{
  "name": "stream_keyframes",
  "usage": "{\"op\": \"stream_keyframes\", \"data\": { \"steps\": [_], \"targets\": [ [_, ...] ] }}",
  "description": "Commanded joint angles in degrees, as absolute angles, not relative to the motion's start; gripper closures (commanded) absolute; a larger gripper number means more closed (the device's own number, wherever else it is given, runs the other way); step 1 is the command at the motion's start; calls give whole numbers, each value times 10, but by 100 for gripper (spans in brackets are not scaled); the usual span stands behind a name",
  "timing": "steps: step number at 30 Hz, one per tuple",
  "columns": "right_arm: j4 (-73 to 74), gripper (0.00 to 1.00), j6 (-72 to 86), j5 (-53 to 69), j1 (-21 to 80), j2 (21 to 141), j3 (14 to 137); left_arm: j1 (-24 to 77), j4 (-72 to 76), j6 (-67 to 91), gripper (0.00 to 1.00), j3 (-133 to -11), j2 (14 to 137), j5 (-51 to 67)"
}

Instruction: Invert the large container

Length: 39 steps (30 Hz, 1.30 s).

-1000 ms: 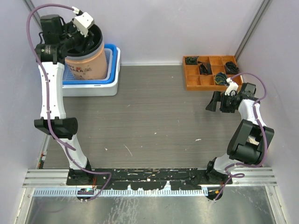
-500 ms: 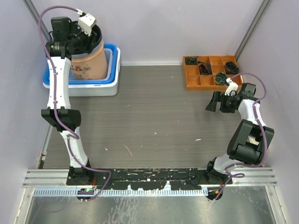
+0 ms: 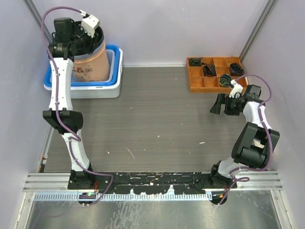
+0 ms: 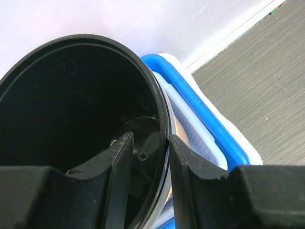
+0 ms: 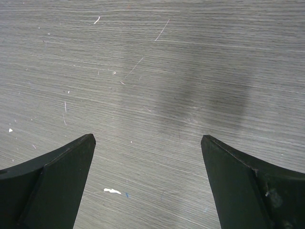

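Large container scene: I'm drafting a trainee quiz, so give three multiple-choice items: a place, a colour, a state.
1. Where does the large container stand? A) on a shelf B) in the blue bin C) on a chair
2. The compartment tray is: A) orange B) green C) white
3. The right tool is: A) shut on a cable B) holding the container C) open, empty
1 B: its base sits inside the bin's rim. 2 A: orange walls in the top view. 3 C: its fingers stand apart over bare table.

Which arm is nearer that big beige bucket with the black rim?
Left. The left gripper straddles the black rim of the beige bucket; the right gripper hangs far off, beside the orange compartment tray.
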<state>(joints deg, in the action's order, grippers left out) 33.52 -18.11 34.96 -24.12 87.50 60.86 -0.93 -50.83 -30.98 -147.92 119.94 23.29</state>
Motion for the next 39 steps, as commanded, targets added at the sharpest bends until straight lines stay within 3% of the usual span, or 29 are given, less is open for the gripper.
{"op": "stream_keyframes", "data": {
  "steps": [1,4,6,9,22,30,39],
  "targets": [
    [325,0,-183,349,-243,867,629,-15,-488,-330,64,-1469,1198,217],
    [325,0,-183,349,-243,869,630,-15,-489,-331,65,-1470,1202,215],
    [326,0,-183,350,-243,870,630,-15,-490,-332,57,-1471,1203,215],
    [326,0,-184,349,-243,869,631,-15,-490,-336,55,-1472,1205,215],
    [326,0,-185,345,-243,871,631,-15,-565,-367,100,-1521,1237,235],
    [326,0,-184,341,-243,873,632,-15,-518,-331,100,-1533,1172,222],
    [324,0,-182,338,-243,871,631,42,-490,-453,100,-1494,1013,147]
  ]
}}
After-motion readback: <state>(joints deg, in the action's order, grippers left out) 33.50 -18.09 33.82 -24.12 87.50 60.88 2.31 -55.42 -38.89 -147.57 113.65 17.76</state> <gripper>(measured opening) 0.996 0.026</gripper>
